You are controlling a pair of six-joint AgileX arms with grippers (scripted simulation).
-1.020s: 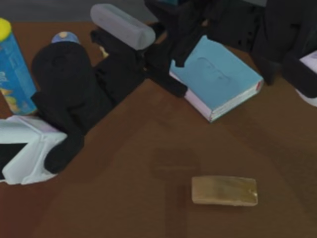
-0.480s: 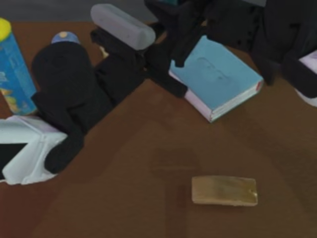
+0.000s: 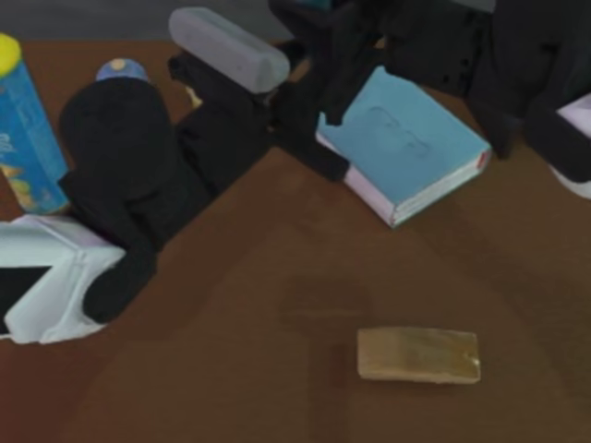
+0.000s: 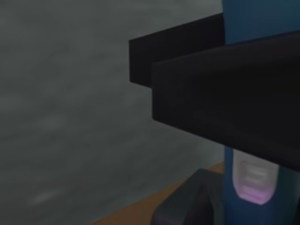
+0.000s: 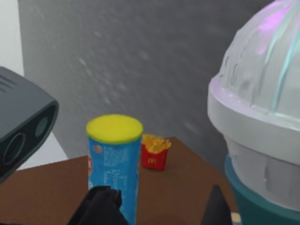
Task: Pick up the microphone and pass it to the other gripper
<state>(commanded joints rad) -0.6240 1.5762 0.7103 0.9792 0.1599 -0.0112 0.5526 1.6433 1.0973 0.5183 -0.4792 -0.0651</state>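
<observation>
Handover in mid-air at the far middle of the table (image 3: 231,369): the left gripper (image 3: 300,129), marked by the grey capsule (image 3: 228,48) on its top, and the right gripper (image 3: 337,88) meet nose to nose above the far edge, close enough for one to give and the other to take. The microphone (image 5: 262,117) is off the table between them, hidden under the black arms from above. It stands upright, its rounded white-grey head filling the near side of the right wrist view with the teal handle below. In the left wrist view two black bars (image 4: 225,93) lie across the handle, just above the small white button (image 4: 253,180). Which arm they belong to cannot be told, and for neither gripper do the views settle whether the grip is closed on the microphone or slack. Judged from this, the pass is in hand but not shown as finished.

The brown tabletop carries a light blue book (image 3: 406,143) just right of the meeting point, a tan block (image 3: 418,354) near the front, a blue yellow-capped can (image 3: 23,129) at far left and a red fries box (image 5: 154,157) behind it. A plain grey wall backs the scene.
</observation>
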